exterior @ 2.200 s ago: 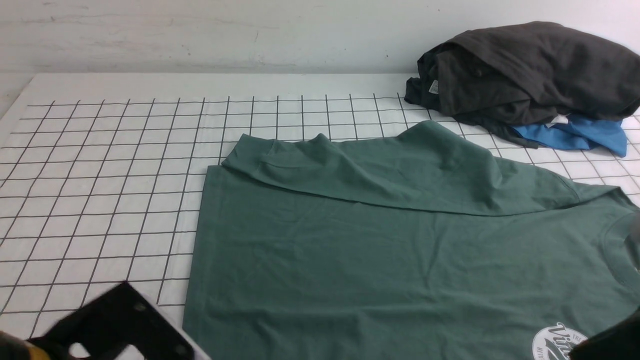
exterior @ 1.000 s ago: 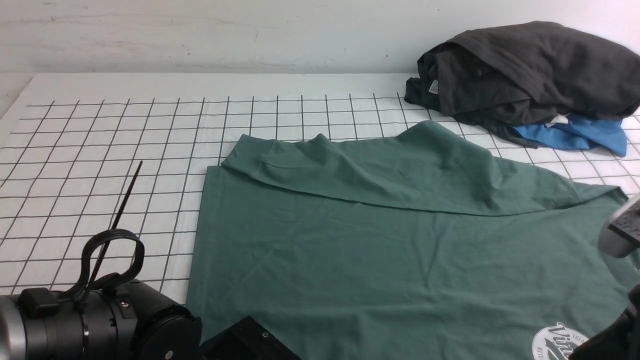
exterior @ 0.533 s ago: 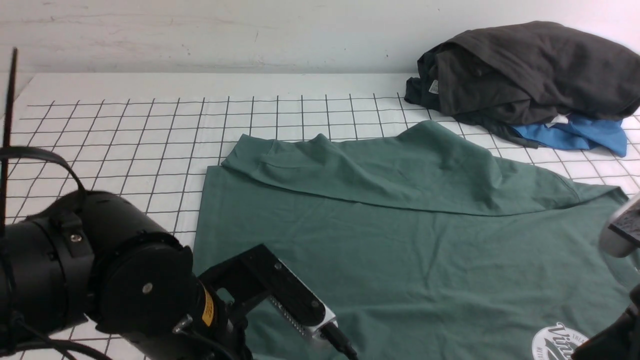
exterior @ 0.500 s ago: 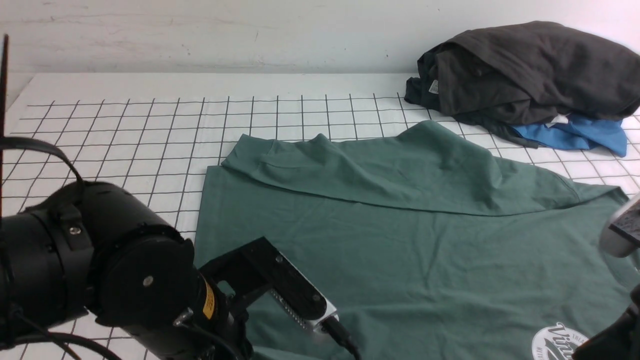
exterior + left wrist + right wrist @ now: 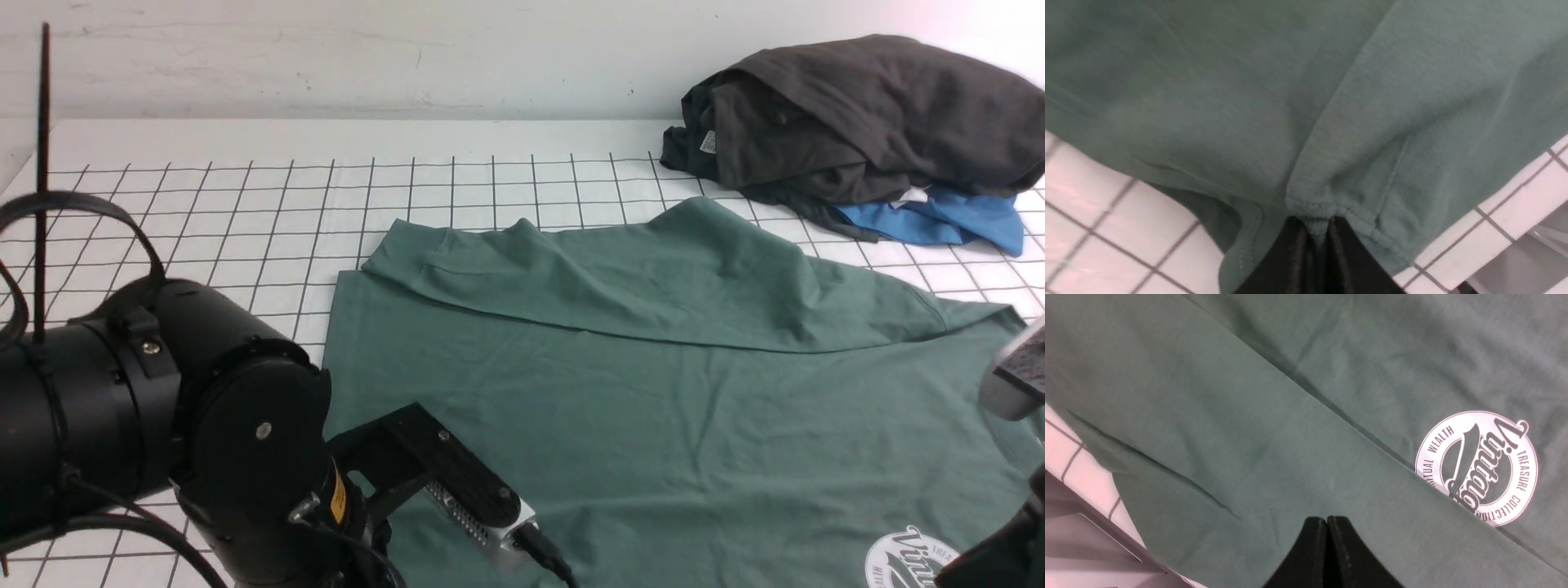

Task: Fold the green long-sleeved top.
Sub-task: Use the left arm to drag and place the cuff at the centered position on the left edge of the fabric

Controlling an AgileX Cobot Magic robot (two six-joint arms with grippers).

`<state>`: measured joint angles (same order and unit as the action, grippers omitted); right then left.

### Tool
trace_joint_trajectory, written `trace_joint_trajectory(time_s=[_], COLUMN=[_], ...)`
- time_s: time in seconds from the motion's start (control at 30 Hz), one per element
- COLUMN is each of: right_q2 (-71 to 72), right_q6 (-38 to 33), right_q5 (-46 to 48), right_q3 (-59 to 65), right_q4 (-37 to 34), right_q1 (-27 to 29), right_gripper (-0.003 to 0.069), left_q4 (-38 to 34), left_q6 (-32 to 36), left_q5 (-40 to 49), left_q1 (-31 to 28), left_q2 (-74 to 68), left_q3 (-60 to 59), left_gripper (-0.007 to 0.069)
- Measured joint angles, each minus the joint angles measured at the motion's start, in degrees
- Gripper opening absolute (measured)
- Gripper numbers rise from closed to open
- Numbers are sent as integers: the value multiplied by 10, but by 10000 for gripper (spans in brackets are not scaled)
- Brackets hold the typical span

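The green long-sleeved top [image 5: 653, 408] lies spread on the gridded table, its far sleeve folded across the body. Its round white logo [image 5: 902, 563] sits at the near right. In the left wrist view my left gripper [image 5: 1317, 222] is shut on a pinch of the top's stitched hem [image 5: 1355, 214], and the cloth [image 5: 1331, 102] bunches just above the table. My left arm [image 5: 204, 433] fills the near left of the front view and its fingers are out of frame past the bottom edge. My right gripper [image 5: 1326, 520] is shut with nothing between its fingers, over smooth green cloth [image 5: 1249, 416] near the logo [image 5: 1477, 467].
A dark charcoal-grey garment [image 5: 865, 114] is heaped at the back right, on top of a bright blue garment [image 5: 939, 220]. White gridded table [image 5: 204, 245] stretches to the left of the top. The table's edge [image 5: 1086, 539] runs close beside the right gripper. A pale wall stands behind.
My left arm has come in from the near left corner, and the top's near left edge has shifted slightly with it. The right arm has stayed still over the last second.
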<state>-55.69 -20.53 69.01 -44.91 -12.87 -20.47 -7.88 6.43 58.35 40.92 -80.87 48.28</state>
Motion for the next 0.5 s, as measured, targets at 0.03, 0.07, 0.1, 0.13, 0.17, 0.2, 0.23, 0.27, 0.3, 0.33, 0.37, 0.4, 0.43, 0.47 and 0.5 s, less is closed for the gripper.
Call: trace_joint_trajectory(time_s=[0.03, 0.07, 0.1, 0.13, 0.17, 0.2, 0.23, 0.27, 0.3, 0.33, 0.37, 0.4, 0.43, 0.47, 0.5], right_q2=[0, 0, 0, 0, 0, 0, 0, 0, 0, 0, 0, 0, 0, 0, 0], right_q6=[0, 0, 0, 0, 0, 0, 0, 0, 0, 0, 0, 0, 0, 0, 0], right_q5=[0, 0, 0, -1, -2, -2, -4, -5, -6, -6, -6, -8, -9, -9, -9], right_q3=[0, 0, 0, 0, 0, 0, 0, 0, 0, 0, 0, 0, 0, 0, 0], right_q4=[0, 0, 0, 0, 0, 0, 0, 0, 0, 0, 0, 0, 0, 0, 0], right_q1=[0, 0, 0, 0, 0, 0, 0, 0, 0, 0, 0, 0, 0, 0, 0], right_gripper=[-15, -15, -15, -15, -15, -15, -15, -15, -15, -15, -15, -15, -15, -15, -15], left_q4=[-5, -7, -7, -8, -8, -8, -8, -9, -9, -9, -9, -9, -9, -9, -9], left_q6=[0, 0, 0, 0, -1, -1, -3, -5, -10, -11, -12, -14, -14, -15, -15], left_q5=[-11, -21, -23, -39, -49, -51, -59, -62, -65, -68, -69, -74, -75, -76, -76], left_q1=[0, 0, 0, 0, 0, 0, 0, 0, 0, 0, 0, 0, 0, 0, 0], left_q2=[-2, -4, -5, -5, -6, -6, -6, -6, -6, -6, -6, -6, -6, -6, -6], left_q3=[-13, -26, -31, -45, -57, -58, -64, -66, -66, -66, -66, -66, -66, -66, -67], left_gripper=[24, 24, 24, 24, 24, 24, 25, 26, 30, 36, 38, 50, 57, 74, 88])
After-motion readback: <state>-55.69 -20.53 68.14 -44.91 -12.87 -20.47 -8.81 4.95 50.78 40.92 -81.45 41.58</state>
